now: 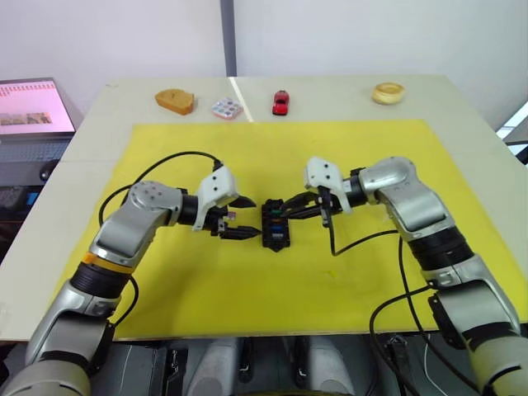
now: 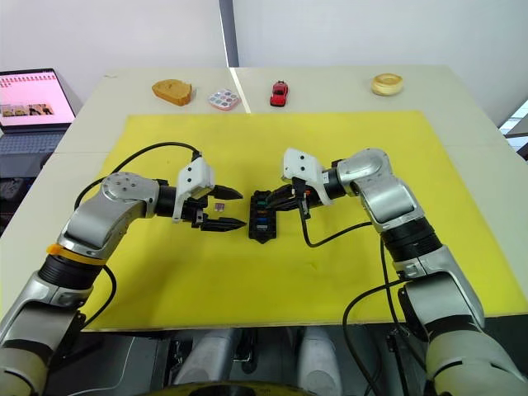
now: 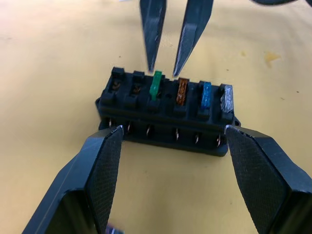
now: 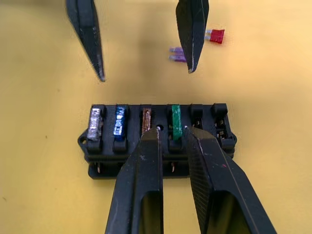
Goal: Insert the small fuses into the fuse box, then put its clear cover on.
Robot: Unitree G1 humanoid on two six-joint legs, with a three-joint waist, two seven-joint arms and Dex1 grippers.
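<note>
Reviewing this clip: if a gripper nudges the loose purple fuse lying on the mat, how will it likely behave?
The purple fuse looks tiny and flat, lying on its side on the yellow mat, so it would probably slide or spin rather than roll. Its thin prongs suggest it is light and easily flicked away. Probably rigid, though awkward to pinch.

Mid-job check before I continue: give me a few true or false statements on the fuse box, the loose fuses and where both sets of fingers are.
1. Four fuses sit in the fuse box. True.
2. The green fuse lies loose on the mat. False: it stands in a slot, higher than its neighbours.
3. A red fuse and a purple fuse lie on the yellow mat. True.
4. The left gripper is shut on the box. False: its fingers are spread wide, apart from it.
5. The right gripper sits at the green fuse. True.
</note>
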